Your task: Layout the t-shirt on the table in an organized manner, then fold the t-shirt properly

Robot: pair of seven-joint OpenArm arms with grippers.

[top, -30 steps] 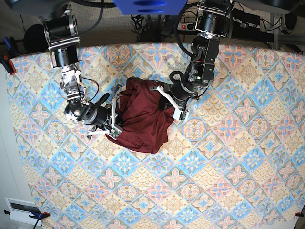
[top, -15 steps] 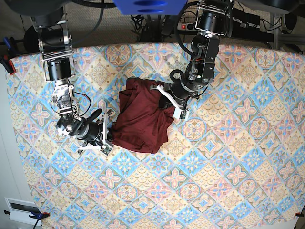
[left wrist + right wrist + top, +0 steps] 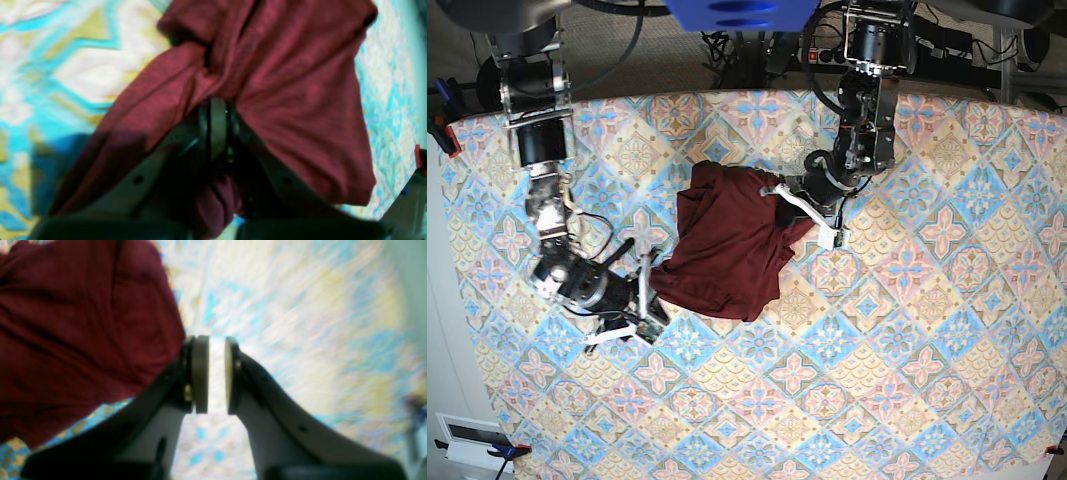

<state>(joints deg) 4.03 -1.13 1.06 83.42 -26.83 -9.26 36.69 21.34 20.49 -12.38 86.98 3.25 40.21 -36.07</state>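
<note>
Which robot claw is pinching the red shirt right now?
The left gripper, on the base view's right, is shut on the t-shirt. The right gripper has a bare gap between its pads, beside the cloth.

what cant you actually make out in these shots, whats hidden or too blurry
- Sleeves and neck of the t-shirt: base view, the cloth is bunched over itself, so neither can be picked out.
- Right pincer: right wrist view, a gap shows between its pads with no cloth in it; the table behind is smeared by blur.
- Left pincer: left wrist view, shut on the t-shirt; how much cloth is pinched is hidden by the folds.
</note>
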